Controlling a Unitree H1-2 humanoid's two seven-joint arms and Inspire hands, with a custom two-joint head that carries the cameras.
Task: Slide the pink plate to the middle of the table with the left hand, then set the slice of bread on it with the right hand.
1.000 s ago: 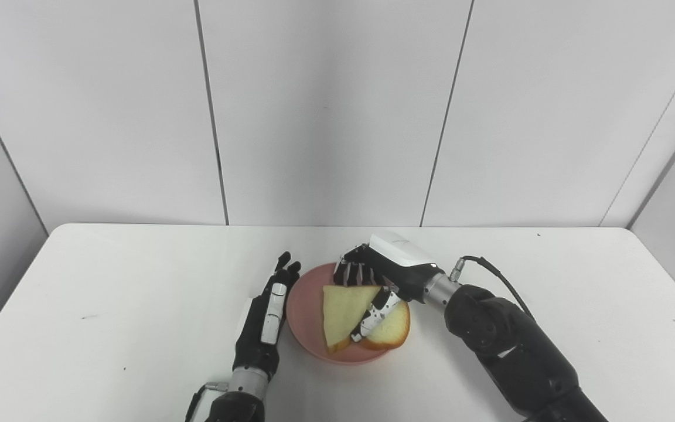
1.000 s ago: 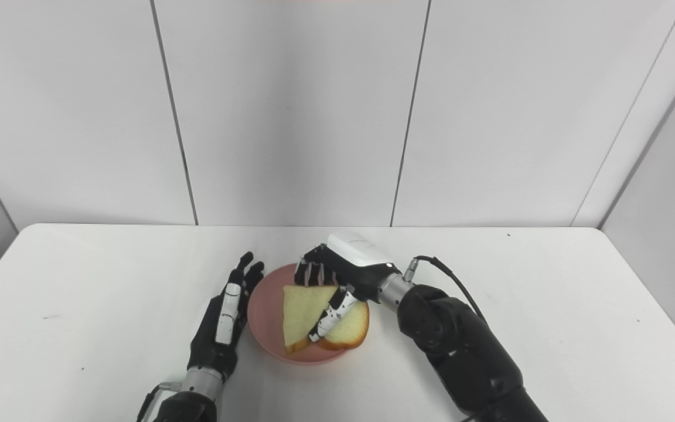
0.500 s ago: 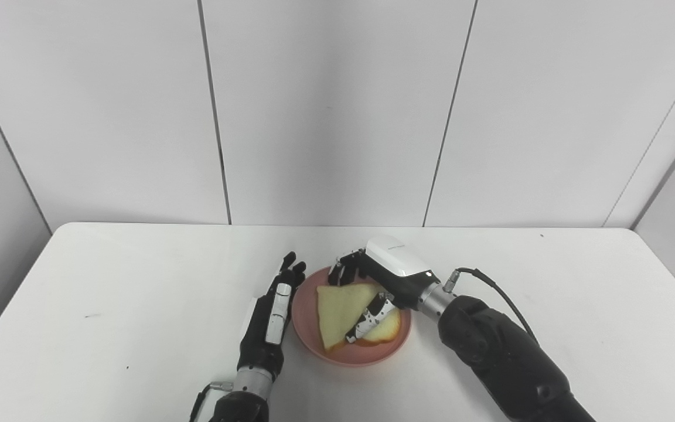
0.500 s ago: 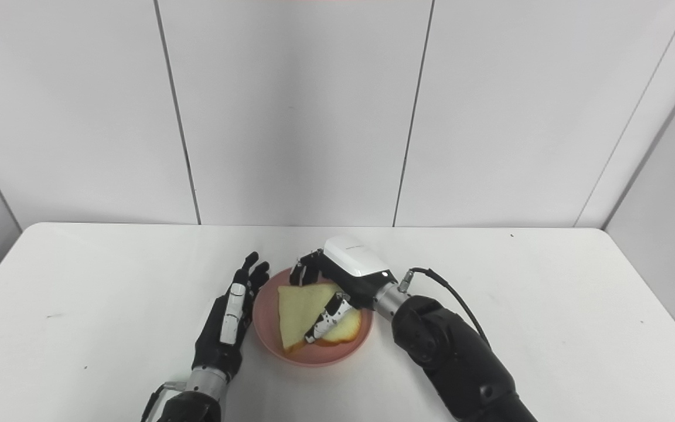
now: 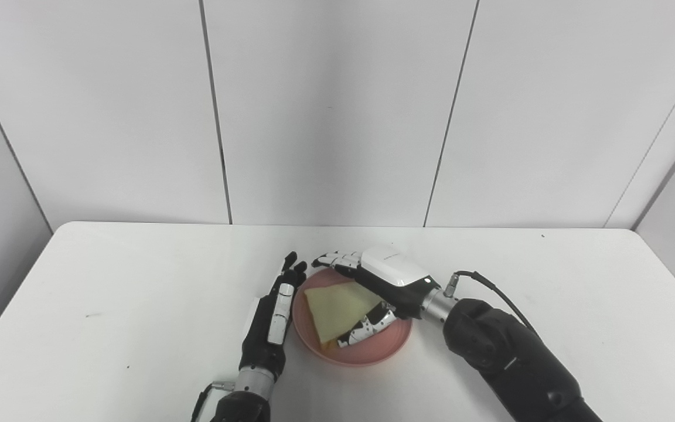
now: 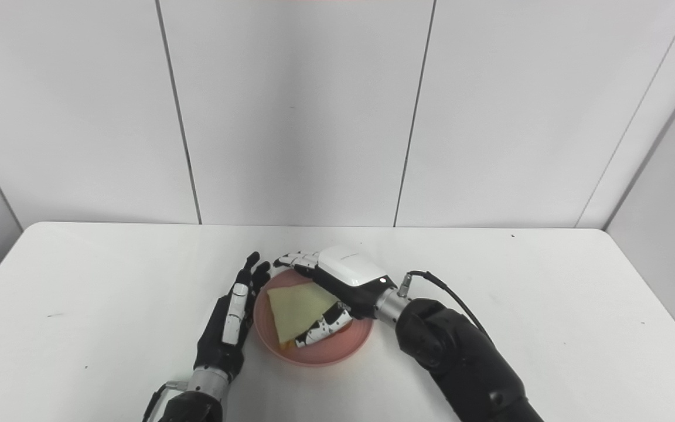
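Pink plate (image 5: 372, 351), one, sits mid-table (image 5: 109, 281) toward the near edge, bearing one bread slice (image 5: 337, 305). Left hand (image 5: 270, 319) stands flat-fingered beside its rim, holding nothing; right hand (image 5: 381, 287) spreads loosely over the bread.

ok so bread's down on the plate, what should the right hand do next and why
Probably lift the right hand up and back toward its own side. The bread lies flat on the pink plate, the fingers are spread rather than gripping, and the thumb sits close over the slice, so a sideways drag might shift it.
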